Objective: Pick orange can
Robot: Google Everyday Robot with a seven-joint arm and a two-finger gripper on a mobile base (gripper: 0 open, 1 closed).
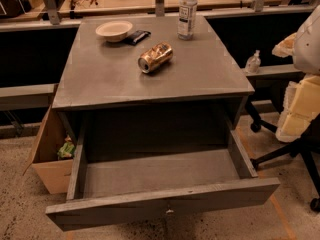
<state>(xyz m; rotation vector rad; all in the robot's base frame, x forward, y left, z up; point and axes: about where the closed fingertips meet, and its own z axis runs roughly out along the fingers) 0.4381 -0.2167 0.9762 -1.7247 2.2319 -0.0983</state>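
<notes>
The orange can [155,57] lies on its side near the middle of the grey cabinet top [100,79]. It is shiny orange-gold with mottled print, and its silver round end faces the front left. Nothing touches it. My gripper is in view at the right edge of the camera view.
A clear water bottle [187,14] stands at the back right of the top. A beige bowl [114,30] and a dark packet [136,36] sit at the back left. The cabinet's drawer [160,176] is pulled open in front. A cardboard box [47,156] stands left, and a wheeled chair [295,114] right.
</notes>
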